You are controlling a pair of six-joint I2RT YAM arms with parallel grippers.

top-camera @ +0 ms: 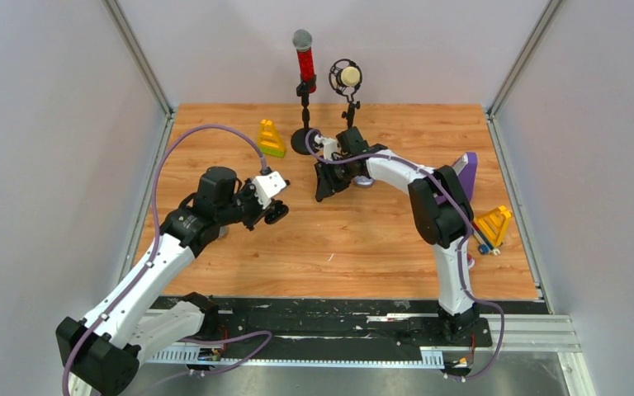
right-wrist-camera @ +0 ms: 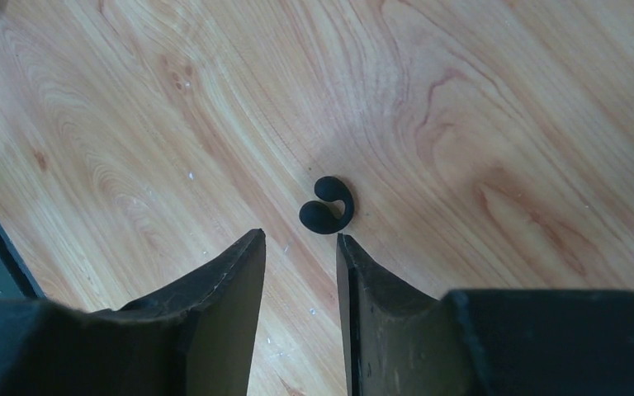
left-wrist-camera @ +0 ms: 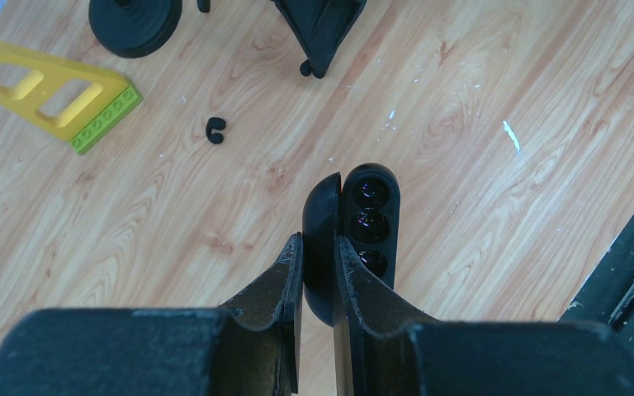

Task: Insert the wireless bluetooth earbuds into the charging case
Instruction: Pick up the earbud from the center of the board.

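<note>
The charging case (left-wrist-camera: 371, 206) is open and held in the air above the bench (top-camera: 363, 239). Its domed lid is pinched hard between the fingers of the left tool (left-wrist-camera: 318, 241). The other half sits outside the right-hand finger, showing a row of glossy dark wells. Whether a bud sits in any of these wells cannot be told. The case's long axis runs straight out from the tool along the line of the fingers. The left arm reaches diagonally from the near left corner toward the middle of the bench, its tool (top-camera: 276, 213) pointing toward the right arm. The right arm rises from the near right, bends sharply at the elbow and stretches left toward the far middle. Its tool (top-camera: 324, 191) points down at the wood close to the round foot of the microphone stand (top-camera: 303, 142). The jaws of the right tool (right-wrist-camera: 299, 239) stand partly apart with nothing between them. One black earbud (right-wrist-camera: 326, 206) lies on the bench just beyond its fingertips. The earbud is curled like a hook with the fatter end nearer the tool. In the left wrist view the same earbud (left-wrist-camera: 215, 130) lies at the right tool's tips.
</note>
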